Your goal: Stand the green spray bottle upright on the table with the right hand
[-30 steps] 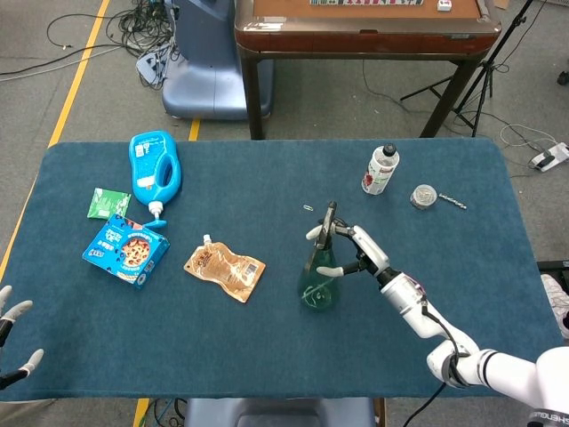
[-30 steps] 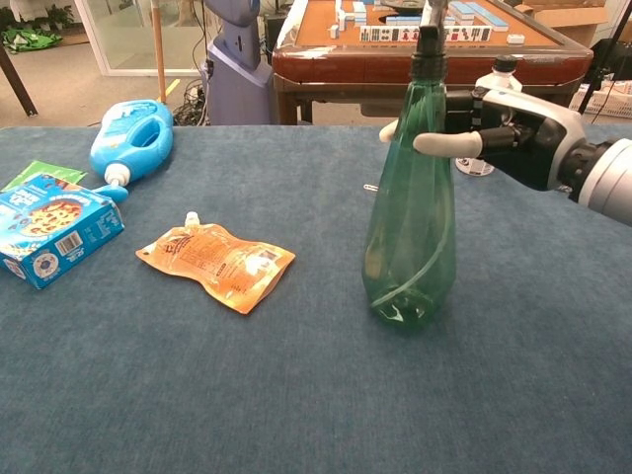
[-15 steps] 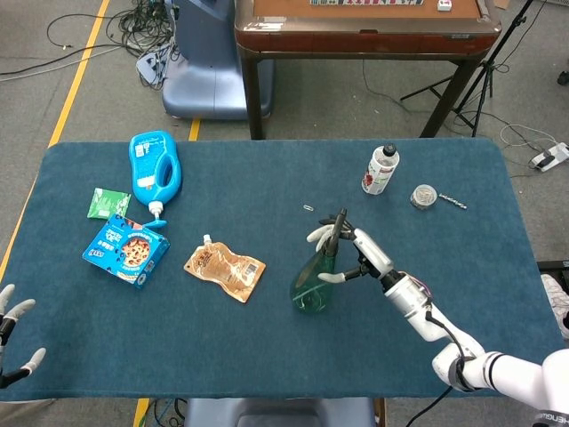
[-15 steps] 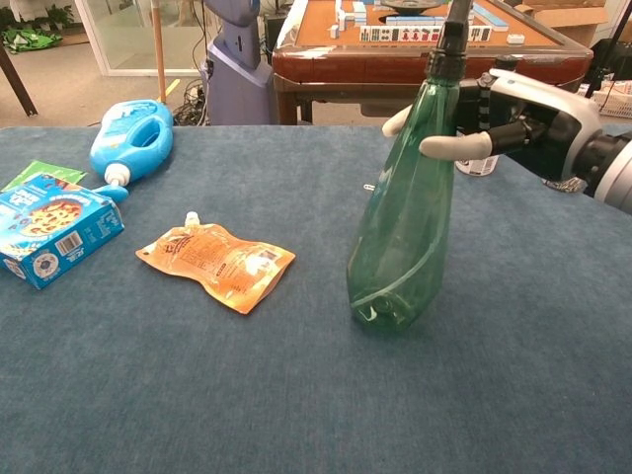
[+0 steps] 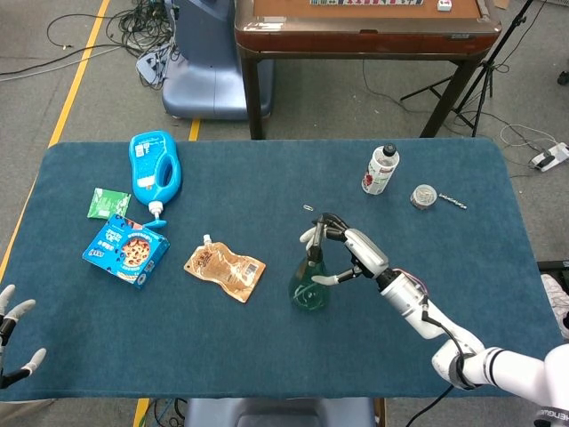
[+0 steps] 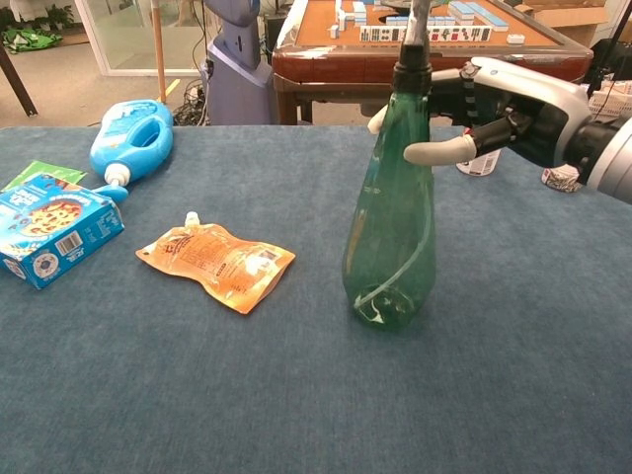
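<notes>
Fingers [image 6: 434, 152] of the right hand [image 6: 499, 109] are wrapped round the neck of the green spray bottle [image 6: 388, 232], thumb on the near side, other fingers curled behind, so the bottle is gripped up top, just under the black collar. In the head view the same right hand [image 5: 348, 253] is seen reaching in from the lower right, w/ the bottle [image 5: 307, 283] held roughly mid-table, a bit right of center.

The bottle is standing pretty much upright, base apparently down on the blue table cloth [image 6: 197, 395]. A thin dip tube can be seen curving inside the clear green body. Whether the base sits fully flat can't be told for sure.

The left hand [image 5: 13, 334] is only caught at the bottom left edge of the head view, fingers spread apart, nothing held, well away from everything.

Other stuff on the table, all well left of the bottle:
- an orange pouch [image 6: 215, 262] lying flat, nearest of the lot
- a blue cookie box [image 6: 49, 229] on its side
- a blue detergent jug [image 6: 132, 141] laid down, cap pointing toward the box
- a small green packet [image 5: 108, 203] beside the jug

Back right, 1 small white bottle [image 5: 380, 169] is stood up, w/ a small round tin [image 5: 424, 196] just beside it.
</notes>
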Robot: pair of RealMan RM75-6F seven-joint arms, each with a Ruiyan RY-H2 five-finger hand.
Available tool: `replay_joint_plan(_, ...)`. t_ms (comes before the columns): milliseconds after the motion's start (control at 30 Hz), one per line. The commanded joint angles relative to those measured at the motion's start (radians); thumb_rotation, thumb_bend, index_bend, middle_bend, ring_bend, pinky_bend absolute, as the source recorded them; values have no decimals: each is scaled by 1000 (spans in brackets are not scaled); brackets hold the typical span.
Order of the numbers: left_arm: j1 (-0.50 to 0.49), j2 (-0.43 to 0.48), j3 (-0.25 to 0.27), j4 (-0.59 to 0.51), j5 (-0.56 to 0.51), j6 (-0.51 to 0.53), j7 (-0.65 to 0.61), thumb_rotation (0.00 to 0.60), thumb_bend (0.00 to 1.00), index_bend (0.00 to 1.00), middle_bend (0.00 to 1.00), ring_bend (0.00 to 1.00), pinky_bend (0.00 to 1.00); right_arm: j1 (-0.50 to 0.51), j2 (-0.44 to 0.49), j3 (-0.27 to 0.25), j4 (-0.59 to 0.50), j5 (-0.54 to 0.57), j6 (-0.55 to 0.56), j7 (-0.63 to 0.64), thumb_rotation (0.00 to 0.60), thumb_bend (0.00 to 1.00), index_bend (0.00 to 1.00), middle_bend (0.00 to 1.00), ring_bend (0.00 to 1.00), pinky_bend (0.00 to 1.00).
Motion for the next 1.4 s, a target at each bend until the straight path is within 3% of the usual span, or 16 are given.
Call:
replay_joint_plan(33, 0, -1, 1, 0, 1, -1, 0, 600, 255, 193, 9, 44, 43, 1, 7, -3, -8, 1, -1, -4, 468, 15, 292, 264, 112, 0)
replay_joint_plan(467, -4, -3, 0, -3, 2, -5, 7, 600, 255, 193, 9, 44, 43, -3, 46, -22, -57, 6, -15, -47, 453, 0, 12, 109, 19, 0)
replay_joint_plan(767, -6, -4, 0, -4, 2, -6, 9, 600, 255, 193, 9, 44, 41, 8, 63, -27, -72, 29, -67, -66, 452, 0, 0, 33, 0, 0)
replay_joint_plan(1200, -5, -3, 1, -2, 1, -6, 7, 600, 255, 193, 9, 44, 41, 0, 89, -42, -90, 44, -95, -80, 454, 0, 0, 27, 0, 0)
replay_joint_plan(1400, -7, -5, -1, 2, -1, -7, 3, 600, 255, 193, 9, 44, 41, -41, 148, -54, -159, 71, -81, -127, 456, 0, 0, 45, 0, 0)
